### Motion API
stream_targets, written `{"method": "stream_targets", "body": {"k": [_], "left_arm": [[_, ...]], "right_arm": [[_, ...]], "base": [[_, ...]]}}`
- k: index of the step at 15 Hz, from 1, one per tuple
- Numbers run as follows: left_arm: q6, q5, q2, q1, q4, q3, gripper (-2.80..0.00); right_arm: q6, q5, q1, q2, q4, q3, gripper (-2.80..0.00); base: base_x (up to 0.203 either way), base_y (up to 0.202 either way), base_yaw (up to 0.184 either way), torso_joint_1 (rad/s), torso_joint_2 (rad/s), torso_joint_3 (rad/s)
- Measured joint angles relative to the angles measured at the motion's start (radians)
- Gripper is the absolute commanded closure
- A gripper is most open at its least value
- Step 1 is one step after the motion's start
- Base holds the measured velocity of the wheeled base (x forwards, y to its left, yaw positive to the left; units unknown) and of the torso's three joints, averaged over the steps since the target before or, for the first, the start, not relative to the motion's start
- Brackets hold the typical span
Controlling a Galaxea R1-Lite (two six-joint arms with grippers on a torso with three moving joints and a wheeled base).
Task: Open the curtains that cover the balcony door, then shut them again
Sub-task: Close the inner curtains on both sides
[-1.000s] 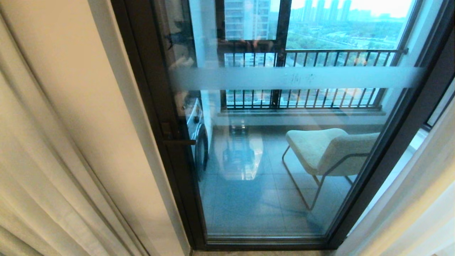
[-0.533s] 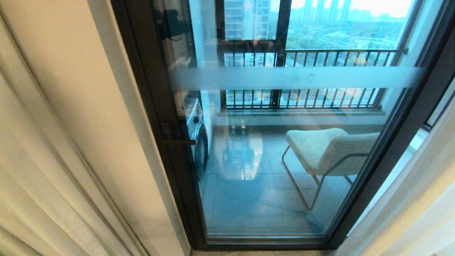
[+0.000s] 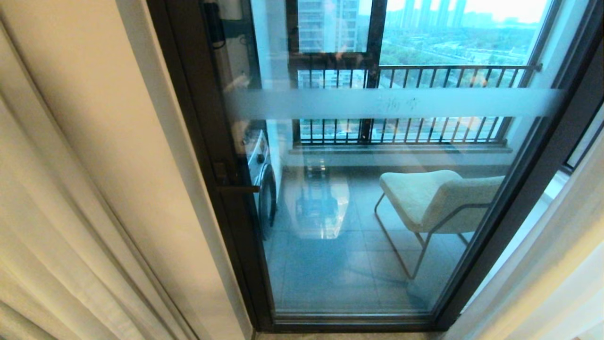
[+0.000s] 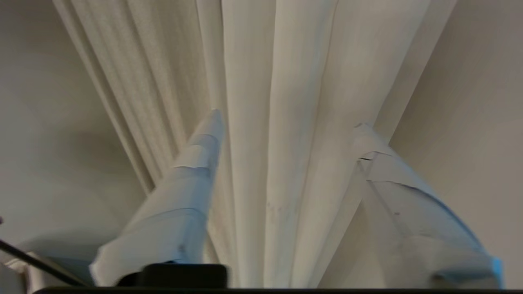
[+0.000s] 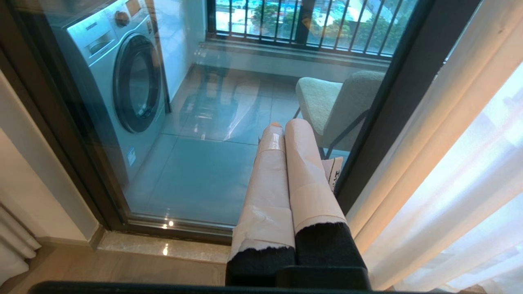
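The cream curtains are drawn apart: one bunch hangs at the left (image 3: 42, 222), another at the right (image 3: 561, 264). Between them the balcony door (image 3: 198, 141) shows its black frame and its glass with a frosted band. Neither gripper appears in the head view. My left gripper (image 4: 288, 119) is open, its taped fingers (image 4: 196, 163) spread before the gathered pleats of the left curtain (image 4: 253, 73); several folds run between them, and I cannot tell whether they touch. The right gripper (image 5: 284, 124) is shut on nothing, low before the door glass (image 5: 196, 171), beside the right curtain (image 5: 449, 163).
A plain wall strip (image 3: 118, 132) separates the left curtain from the door frame. The door handle (image 3: 236, 188) juts out at mid height. Behind the glass stand a washing machine (image 5: 122, 81), a pale chair (image 3: 434, 198) and a black-railed window (image 3: 415, 75).
A dark reflection in the door glass at the upper left has climbed toward the top edge. The curtains, door and camera have stayed put.
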Motion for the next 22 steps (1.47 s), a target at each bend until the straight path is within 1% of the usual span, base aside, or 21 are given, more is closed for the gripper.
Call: {"method": "stream_targets", "body": {"k": [2, 8, 13, 18, 22], "left_arm": [[-0.011, 0.001, 0.037, 0.002, 0.001, -0.037, -2.8], [-0.014, -0.004, 0.168, 0.016, 0.008, -0.173, -2.8], [-0.051, -0.006, 0.311, 0.019, 0.089, -0.355, -2.8], [-0.053, -0.011, 0.46, 0.037, 0.107, -0.521, -2.8], [-0.054, -0.012, 0.543, 0.038, 0.175, -0.63, -2.8]], "right_arm": [[0.001, 0.0, 0.0, 0.0, 0.0, 0.0, 0.0], [0.001, 0.0, 0.0, 0.0, 0.0, 0.0, 0.0], [0.001, 0.0, 0.0, 0.0, 0.0, 0.0, 0.0], [0.001, 0.0, 0.0, 0.0, 0.0, 0.0, 0.0], [0.001, 0.001, 0.0, 0.0, 0.0, 0.0, 0.0]], "base": [[0.0, 0.0, 0.0, 0.0, 0.0, 0.0], [0.0, 0.0, 0.0, 0.0, 0.0, 0.0], [0.0, 0.0, 0.0, 0.0, 0.0, 0.0], [0.0, 0.0, 0.0, 0.0, 0.0, 0.0], [0.0, 0.0, 0.0, 0.0, 0.0, 0.0]]}}
